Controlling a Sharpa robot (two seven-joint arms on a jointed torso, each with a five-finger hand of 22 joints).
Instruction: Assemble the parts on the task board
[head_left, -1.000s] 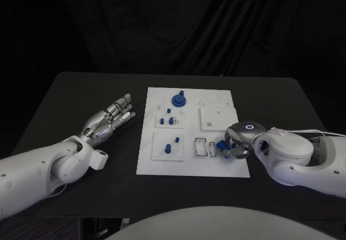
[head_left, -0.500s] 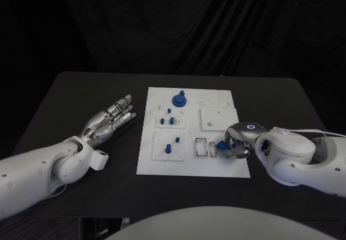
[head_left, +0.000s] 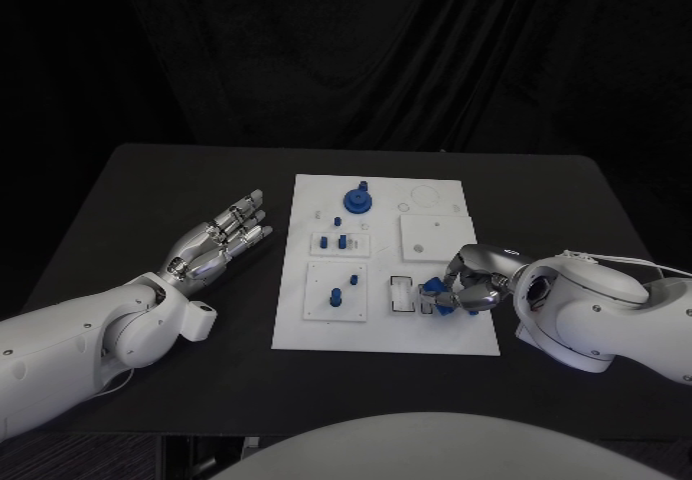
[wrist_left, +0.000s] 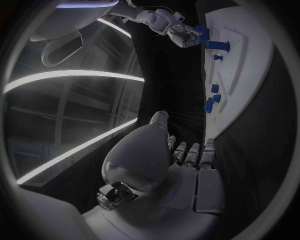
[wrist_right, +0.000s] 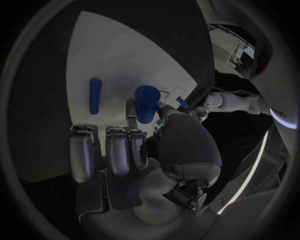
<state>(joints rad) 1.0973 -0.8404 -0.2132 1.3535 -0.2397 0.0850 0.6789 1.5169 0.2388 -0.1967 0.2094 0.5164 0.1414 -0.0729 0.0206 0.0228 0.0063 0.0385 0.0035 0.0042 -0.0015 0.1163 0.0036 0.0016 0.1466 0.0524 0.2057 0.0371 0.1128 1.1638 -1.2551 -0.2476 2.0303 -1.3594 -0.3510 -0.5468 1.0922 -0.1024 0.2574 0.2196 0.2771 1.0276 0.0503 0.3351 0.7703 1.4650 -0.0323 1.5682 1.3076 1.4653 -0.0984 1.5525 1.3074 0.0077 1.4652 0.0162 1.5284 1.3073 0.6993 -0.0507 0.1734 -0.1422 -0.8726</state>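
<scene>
While the left hand (head_left: 216, 243) just hovers open and empty beside the task board (head_left: 387, 330), the right hand (head_left: 464, 285) pinches a blue cylinder part (wrist_right: 146, 103) over the board's near right corner. Looks light, rigid, slick plastic, so I'd hold it mid-body.

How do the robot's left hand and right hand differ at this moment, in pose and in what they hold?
The left hand hovers over the black table beside the task board, its fingers stretched out and holding nothing. The right hand is over the task board, its fingers curled around a blue part. Both are silver, on white arms.
</scene>
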